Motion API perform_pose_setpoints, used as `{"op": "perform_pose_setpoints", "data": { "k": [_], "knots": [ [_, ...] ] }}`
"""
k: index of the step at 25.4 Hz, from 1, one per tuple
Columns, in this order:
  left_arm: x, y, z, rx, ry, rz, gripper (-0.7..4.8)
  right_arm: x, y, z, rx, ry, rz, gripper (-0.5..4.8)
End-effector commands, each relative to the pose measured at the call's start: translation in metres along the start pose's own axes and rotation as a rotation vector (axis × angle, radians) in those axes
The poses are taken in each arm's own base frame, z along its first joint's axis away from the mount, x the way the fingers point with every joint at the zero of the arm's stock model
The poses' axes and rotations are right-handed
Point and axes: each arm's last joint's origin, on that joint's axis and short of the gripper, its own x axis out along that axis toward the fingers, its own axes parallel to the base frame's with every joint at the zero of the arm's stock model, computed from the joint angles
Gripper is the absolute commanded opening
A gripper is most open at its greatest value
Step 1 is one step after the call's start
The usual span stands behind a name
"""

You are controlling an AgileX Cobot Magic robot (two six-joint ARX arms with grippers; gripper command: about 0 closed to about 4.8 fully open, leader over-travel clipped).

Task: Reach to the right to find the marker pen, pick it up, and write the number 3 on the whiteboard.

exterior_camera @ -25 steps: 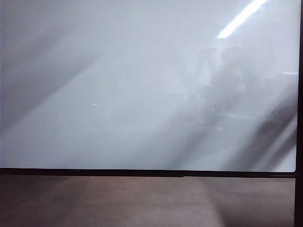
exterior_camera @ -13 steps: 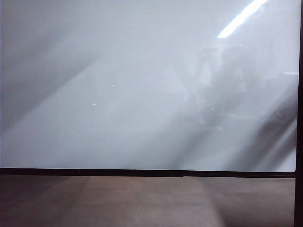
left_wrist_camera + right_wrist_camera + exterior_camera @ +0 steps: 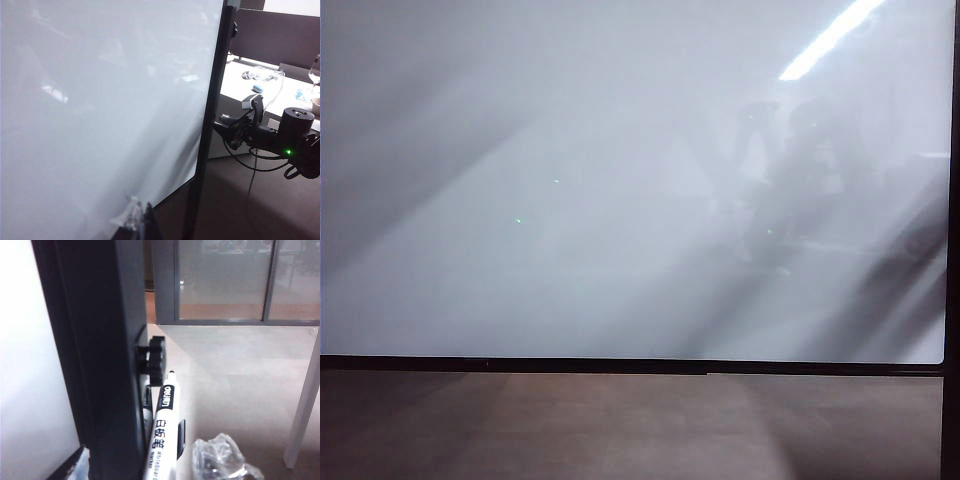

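Now, your right pincer gapes wide beside white-barrelled marker pen, near glossy black-framed whiteboard; left pincer state unclear.

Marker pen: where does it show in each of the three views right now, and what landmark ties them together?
Exterior view: not in it; only the whiteboard and floor show.
Left wrist view: not visible; the right arm reaches past the board's edge.
Right wrist view: the marker pen stands low in the middle, tip up, beside the board's black frame.
Shared landmark: the black frame.
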Motion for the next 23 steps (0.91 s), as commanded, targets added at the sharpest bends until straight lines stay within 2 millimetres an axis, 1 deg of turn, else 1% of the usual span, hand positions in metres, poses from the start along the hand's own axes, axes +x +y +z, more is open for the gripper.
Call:
{"op": "perform_pose_setpoints", "data": {
  "k": [1,2,12,23],
  "knots": [
    [-0.0002,0.0003,0.0029,0.012,-0.022,0.003,-0.06,0.0004,0.0002,0.0028,-0.005,-0.015,0.0,2.52],
    [-0.0002,0.0003,0.0029,0.012,-0.022,0.003,-0.06,0.0004,0.0002,0.0028,-0.004,-0.014,0.0,2.38],
    [-0.0002,0.0003,0.0029,0.012,-0.022,0.003,-0.06,0.0006,0.0004,0.0002,0.008,0.009,-0.001,2.38],
    [-0.0002,0.0003,0.0029,0.012,-0.022,0.003,-0.06,0.0004,0.0001,0.0028,-0.006,-0.016,0.0,2.38]
  ]
}}
